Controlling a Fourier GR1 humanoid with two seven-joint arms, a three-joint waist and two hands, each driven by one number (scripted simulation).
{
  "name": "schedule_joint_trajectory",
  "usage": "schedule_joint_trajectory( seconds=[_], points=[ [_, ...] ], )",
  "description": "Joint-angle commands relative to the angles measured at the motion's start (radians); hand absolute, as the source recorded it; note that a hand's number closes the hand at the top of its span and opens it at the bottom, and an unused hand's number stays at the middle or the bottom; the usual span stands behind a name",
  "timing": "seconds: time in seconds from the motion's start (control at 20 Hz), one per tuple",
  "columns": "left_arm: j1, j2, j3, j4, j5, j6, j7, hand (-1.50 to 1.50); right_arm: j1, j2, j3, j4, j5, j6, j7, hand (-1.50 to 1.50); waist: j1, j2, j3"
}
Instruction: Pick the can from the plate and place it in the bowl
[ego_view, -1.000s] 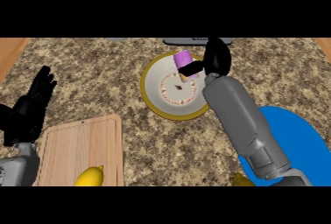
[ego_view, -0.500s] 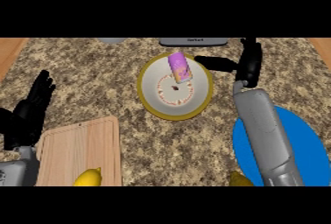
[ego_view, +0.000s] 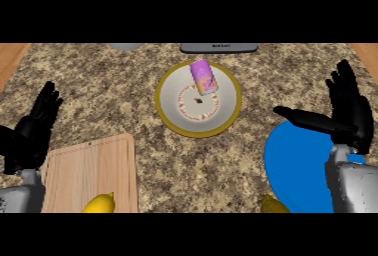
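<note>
1. Pink-and-purple can (ego_view: 204, 78) lying on its side across the far rim of the gold-edged plate (ego_view: 171, 120), at the middle of the counter (ego_view: 111, 95) towards its far edge.
2. Right hand (ego_view: 345, 116) raised near the counter's right edge, fingers straight, thumb stretched out to the left, grasping nothing; well apart from can and plate.
3. Blue bowl (ego_view: 295, 170) at the counter's near right corner, just below that hand, partly covered by the grey forearm.
4. Left hand (ego_view: 31, 131) resting open by the counter's left edge, fingers up, holding nothing.
5. Wooden cutting board (ego_view: 92, 172) at the near left corner, beside the left hand, a yellow fruit (ego_view: 100, 204) on its near edge.
6. Second yellow fruit (ego_view: 273, 205) on the near edge, touching the bowl's left side.
7. Dark grey object (ego_view: 219, 47) at the far edge, just beyond the plate; too cropped to identify.
</note>
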Motion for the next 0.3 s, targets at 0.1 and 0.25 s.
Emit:
schedule_joint_trajectory(
  seconds=[0.1,0.25],
  points=[
    [-0.021,0.011,0.024,0.030,0.012,-0.025,-0.021,0.00,0.253,-0.029,-0.058,-0.265,-0.179,0.147,-0.046,-1.50,0.009,0.004,0.000],
    [-0.033,0.000,0.020,0.076,0.001,-0.042,-0.058,0.00,0.187,-0.070,-0.099,-0.265,-0.208,0.158,-0.012,-1.50,0.017,0.006,0.000]
  ],
)
